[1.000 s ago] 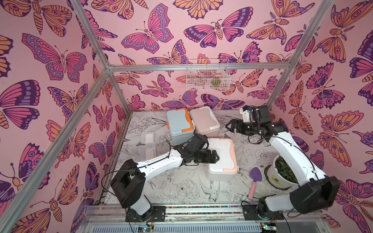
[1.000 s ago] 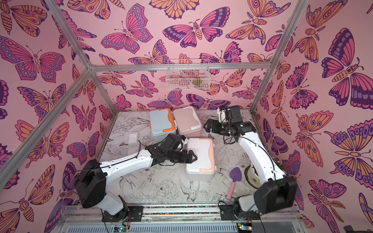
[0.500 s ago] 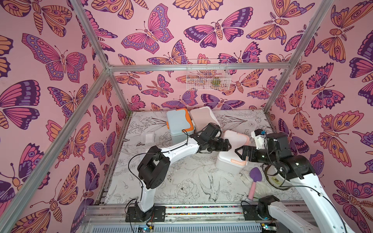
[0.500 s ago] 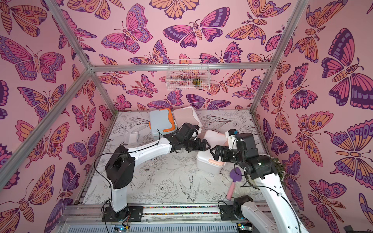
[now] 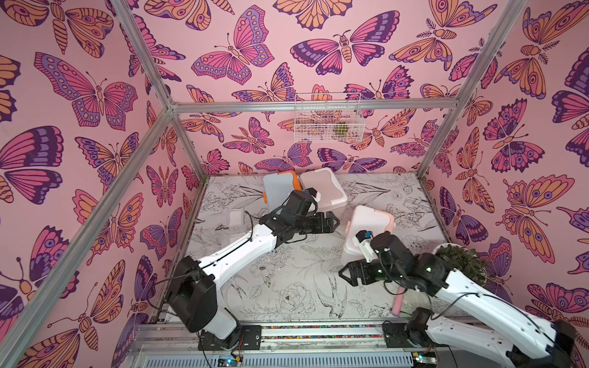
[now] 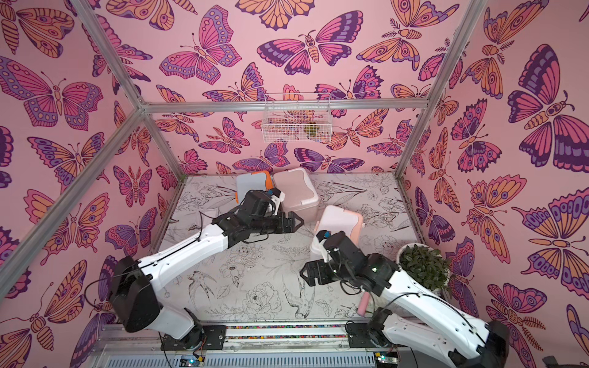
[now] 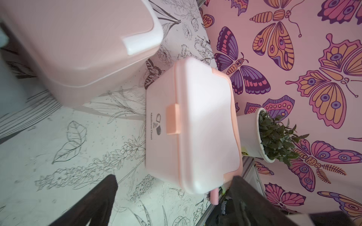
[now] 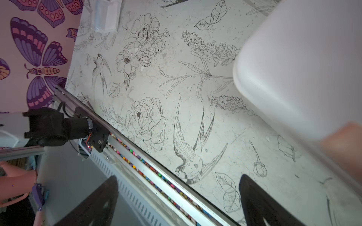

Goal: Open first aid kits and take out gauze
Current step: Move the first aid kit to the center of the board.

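Three first aid kits stand shut on the table. The light blue kit (image 5: 278, 191) and the dusty pink kit (image 5: 323, 189) are at the back; the white kit (image 5: 366, 227) with its peach latch (image 7: 172, 119) is mid-right. My left gripper (image 5: 335, 221) is open, a little to the left of the white kit (image 7: 205, 127), holding nothing. In front of that kit hangs my right gripper (image 5: 341, 275), also open and empty, pointing left. A clear gauze packet (image 5: 234, 217) lies on the table at the left (image 8: 106, 16).
A potted plant (image 5: 462, 263) stands at the right wall. A pink trowel handle (image 5: 397, 304) pokes out under the right arm. A wire basket (image 5: 326, 118) hangs on the back wall. The frame rail (image 8: 148, 168) runs along the front edge.
The white kit has shifted from the table's middle to the right and back. My right arm swung from the back right down in front of it. My left gripper now stands off its left side.
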{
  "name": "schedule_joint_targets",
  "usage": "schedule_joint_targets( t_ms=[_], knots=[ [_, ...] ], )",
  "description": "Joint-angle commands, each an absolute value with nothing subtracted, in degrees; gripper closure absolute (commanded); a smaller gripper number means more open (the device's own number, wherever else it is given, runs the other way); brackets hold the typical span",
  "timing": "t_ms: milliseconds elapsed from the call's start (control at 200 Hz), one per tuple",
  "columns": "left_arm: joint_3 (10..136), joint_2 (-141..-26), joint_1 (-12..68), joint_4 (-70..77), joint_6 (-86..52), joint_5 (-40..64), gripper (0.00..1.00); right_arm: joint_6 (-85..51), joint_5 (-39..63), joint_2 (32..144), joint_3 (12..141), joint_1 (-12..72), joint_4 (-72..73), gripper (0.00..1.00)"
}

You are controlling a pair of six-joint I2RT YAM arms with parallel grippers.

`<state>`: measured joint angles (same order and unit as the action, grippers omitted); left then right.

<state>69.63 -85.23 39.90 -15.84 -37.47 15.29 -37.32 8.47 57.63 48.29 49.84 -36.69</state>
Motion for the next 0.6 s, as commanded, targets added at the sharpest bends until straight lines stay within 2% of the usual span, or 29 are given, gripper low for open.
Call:
schedule_joint_targets(
  t_ms=[0,85,230,446,596],
  knots=[
    [66.1,-81.8,38.1,-18.0,-35.7,11.6,0.07,-43.0,3.0,64.8,49.3,51.4,-24.1,0.04],
    [63.8,-79.3,36.7,-18.0,-35.7,10.5,0.07,-44.5,0.1,70.3,50.8,51.3,-19.9,0.04],
    [60.6,-75.9,34.9,-18.3,-35.8,10.1,0.06,-46.3,-9.2,74.1,53.6,47.9,-24.2,0.04],
    [58.5,-75.0,33.6,-17.5,-35.6,11.0,0.06,-44.3,-8.1,69.0,48.2,34.1,-22.2,0.04],
    [58.7,-76.1,33.2,-16.2,-35.7,11.9,0.06,-40.9,-3.6,71.1,49.3,22.3,-21.9,0.05]
  ],
)
